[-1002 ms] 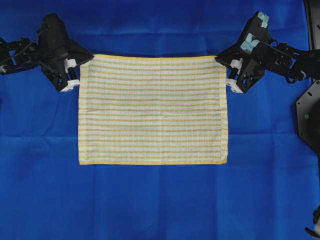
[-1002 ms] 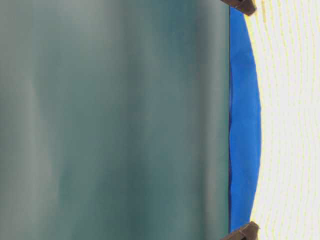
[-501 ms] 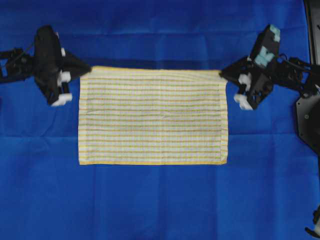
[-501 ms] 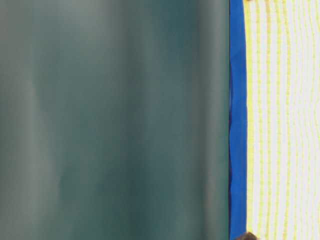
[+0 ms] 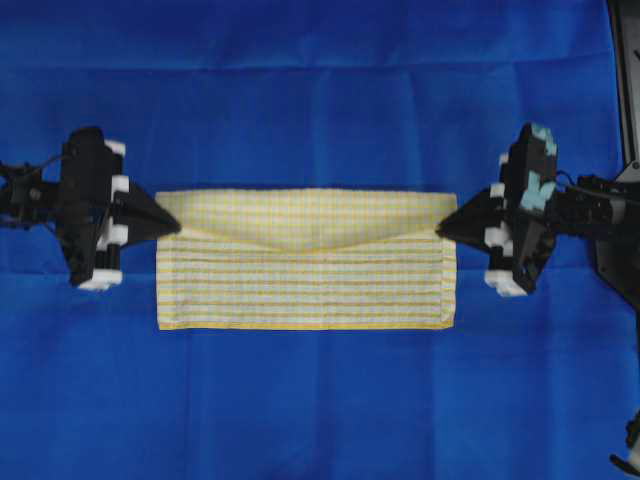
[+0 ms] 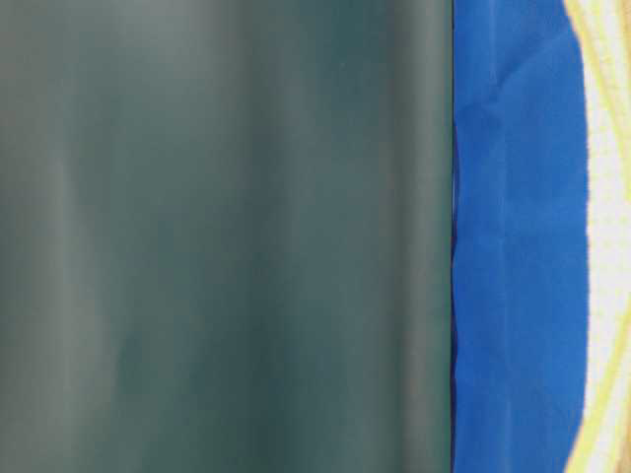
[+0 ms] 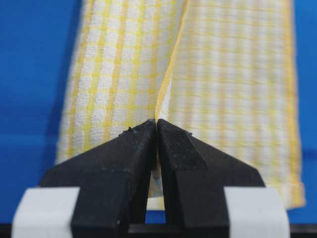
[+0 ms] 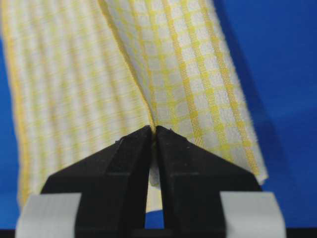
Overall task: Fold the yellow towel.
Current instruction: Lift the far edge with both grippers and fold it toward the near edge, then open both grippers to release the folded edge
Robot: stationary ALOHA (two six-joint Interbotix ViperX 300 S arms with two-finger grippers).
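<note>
Both arms reach in level from opposite sides, left gripper (image 5: 168,227) and right gripper (image 5: 447,228) each pinched tight on a corner of the yellow towel (image 5: 305,285). The towel lies mid-desk, its far part lifted and drawn over the near part, fine-checked side up and sagging in a shallow V, the striped side still flat below. A large blue cloth (image 5: 320,400), lightly creased, covers the desk.
</note>
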